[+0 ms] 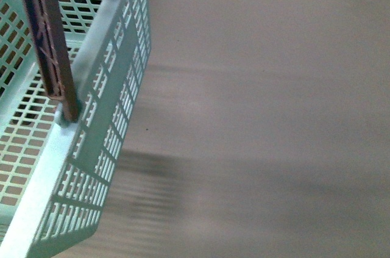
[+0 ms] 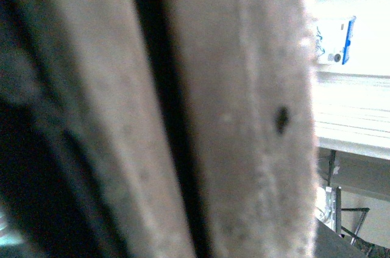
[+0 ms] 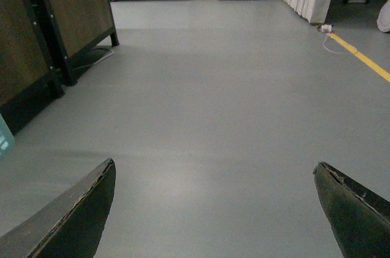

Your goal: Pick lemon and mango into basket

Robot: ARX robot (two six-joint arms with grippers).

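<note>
Inside the light blue-green slotted plastic basket (image 1: 113,105), under its brown swing handle (image 1: 49,38), visible part holds no fruit; lemon and mango not in view, so both picks look pending. Right gripper (image 3: 214,166) spread wide, empty; left gripper blurred out, cannot tell

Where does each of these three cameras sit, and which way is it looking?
Front view: on the body, looking down at the basket and grey floor; no arm shows.
Left wrist view: on the left wrist, pressed close to a blurred brown surface; no gripper recognisable.
Right wrist view: on the right wrist, looking along the floor toward a brown cabinet; the open right gripper shows.
Shared: front and right wrist both show floor.
</note>
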